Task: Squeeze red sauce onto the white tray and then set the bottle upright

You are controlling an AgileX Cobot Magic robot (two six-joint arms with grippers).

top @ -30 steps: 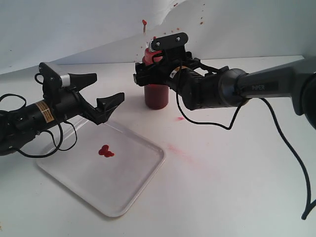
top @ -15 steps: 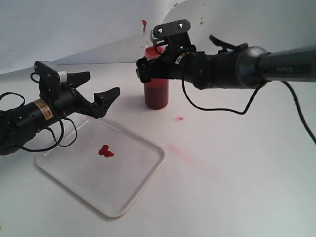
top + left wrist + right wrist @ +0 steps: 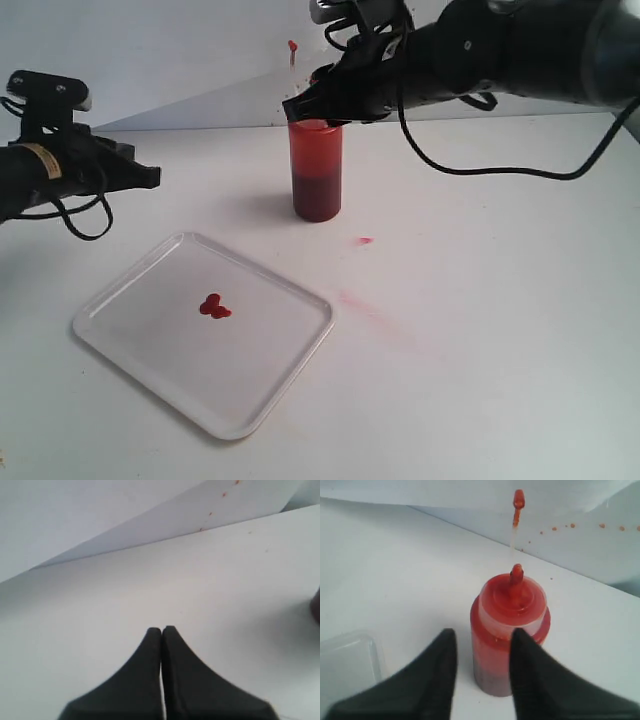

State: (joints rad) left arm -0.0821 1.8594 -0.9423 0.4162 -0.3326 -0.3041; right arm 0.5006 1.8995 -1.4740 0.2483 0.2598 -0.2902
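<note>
The bottle [image 3: 317, 175] stands upright on the table behind the white tray [image 3: 140, 345], red-tinted, with darker red sauce in its lower part. In the right wrist view the bottle [image 3: 512, 602] shows its nozzle, and a drip of red sauce on the backdrop shows above it. My right gripper [image 3: 315, 110] hovers open just over the bottle's top; the right gripper [image 3: 482, 634] holds nothing, one finger overlapping the bottle's side in view. Small blobs of red sauce [image 3: 213, 307] lie on the tray. My left gripper [image 3: 148, 177] is far left, and the left gripper [image 3: 161, 629] is shut and empty.
Faint pink-red smears [image 3: 365, 241] mark the table right of the tray. Small red specks [image 3: 570, 526] dot the white backdrop behind the bottle. A corner of the tray [image 3: 350, 652] shows in the right wrist view.
My right gripper rose from around the bottle's upper part to above its top, leaving it standing. My left gripper drew back to the left and went from open to shut.
</note>
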